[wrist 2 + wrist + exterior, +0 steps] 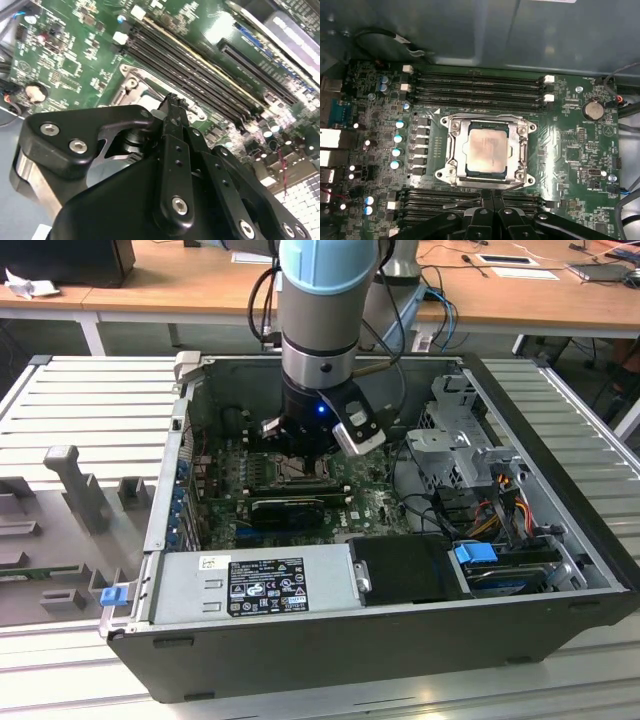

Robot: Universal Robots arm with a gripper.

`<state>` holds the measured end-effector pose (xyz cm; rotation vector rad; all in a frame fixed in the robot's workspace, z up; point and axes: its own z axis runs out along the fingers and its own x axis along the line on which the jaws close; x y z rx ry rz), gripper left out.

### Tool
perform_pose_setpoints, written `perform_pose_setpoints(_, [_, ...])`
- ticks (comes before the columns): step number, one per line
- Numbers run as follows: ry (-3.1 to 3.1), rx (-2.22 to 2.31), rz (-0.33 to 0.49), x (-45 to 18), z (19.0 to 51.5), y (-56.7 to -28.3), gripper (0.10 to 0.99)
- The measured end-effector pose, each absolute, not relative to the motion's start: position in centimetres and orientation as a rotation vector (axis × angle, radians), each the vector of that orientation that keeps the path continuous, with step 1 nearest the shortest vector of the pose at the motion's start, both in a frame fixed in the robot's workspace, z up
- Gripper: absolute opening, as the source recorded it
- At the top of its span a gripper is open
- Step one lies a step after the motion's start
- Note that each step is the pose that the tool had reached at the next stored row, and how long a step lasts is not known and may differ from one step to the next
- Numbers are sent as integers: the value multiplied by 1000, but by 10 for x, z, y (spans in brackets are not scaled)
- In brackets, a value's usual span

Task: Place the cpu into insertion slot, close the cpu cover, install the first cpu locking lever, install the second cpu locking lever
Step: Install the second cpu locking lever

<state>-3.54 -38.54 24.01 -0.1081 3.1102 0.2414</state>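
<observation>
Hovering our gripper [492,200], fingers together and empty, at the closed cpu cover [487,150]; we judge levers come next.

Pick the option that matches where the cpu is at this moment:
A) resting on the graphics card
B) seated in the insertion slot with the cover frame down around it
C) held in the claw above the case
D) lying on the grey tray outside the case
B: in the first wrist view the cpu lies flat in the insertion slot, with the silvery cpu cover framing it and the claw just at the socket's edge.
</observation>
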Motion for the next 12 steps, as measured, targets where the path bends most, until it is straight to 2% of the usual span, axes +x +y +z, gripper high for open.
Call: perform_pose_setpoints(12, [3110, -135, 247, -59, 224, -385, 106])
